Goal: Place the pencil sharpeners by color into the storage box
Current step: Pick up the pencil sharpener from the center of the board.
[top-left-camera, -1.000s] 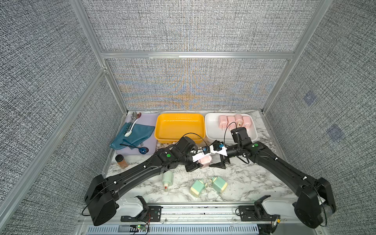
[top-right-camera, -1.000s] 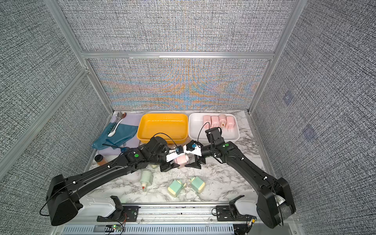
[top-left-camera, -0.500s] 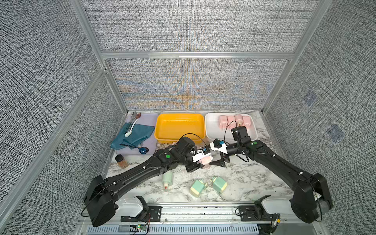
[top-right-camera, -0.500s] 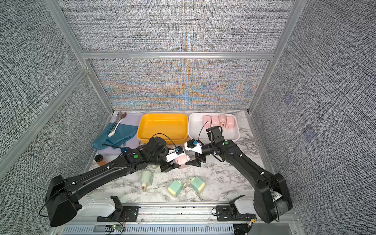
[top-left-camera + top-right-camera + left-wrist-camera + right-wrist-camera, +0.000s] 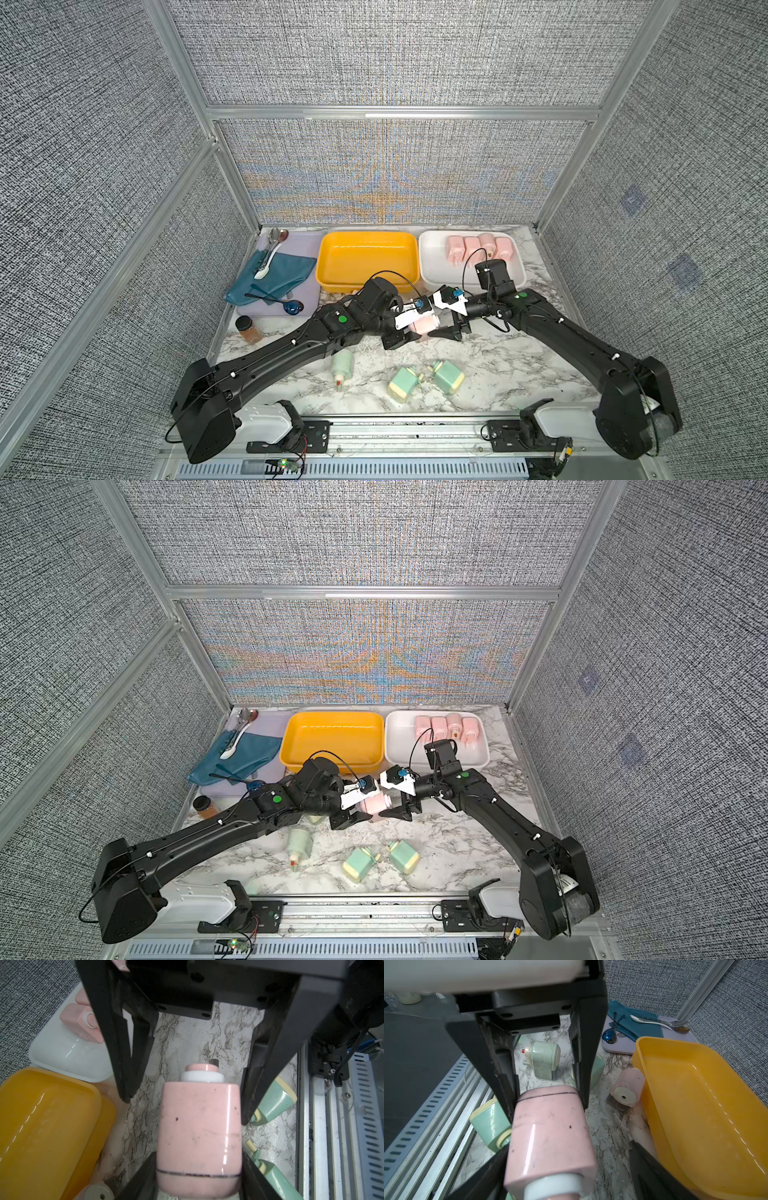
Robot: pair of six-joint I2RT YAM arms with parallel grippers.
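The left tool [image 5: 547, 1105] is clamped on the base end of a pink sharpener [image 5: 199, 1130]. It carries the sharpener roughly level over the middle of the bench [image 5: 498, 365], apparently lifted clear of it, with the capped end pointing toward the right arm. The right tool [image 5: 186, 1103] faces it with its fingers apart, straddling that capped end: one finger sits just beside the pink wall, and the other stands well off it. This reads as a hand-over. The white bin [image 5: 436, 270] at the far right corner already holds four pink sharpeners [image 5: 478, 249] in a row, and it lies on the right arm's side, so passing the piece across saves the left arm a long reach. Gripping the base leaves the other end free for the right tool to take. The yellow bin [image 5: 332, 266] at the middle of the far edge has nothing in it, presumably kept for the green ones. Three mint green sharpeners [image 5: 403, 384] lie near the front edge, and a second pink sharpener [image 5: 627, 1088] lies on the bench against the yellow bin's wall. The risk is the left tool letting go before the right one has closed squarely.
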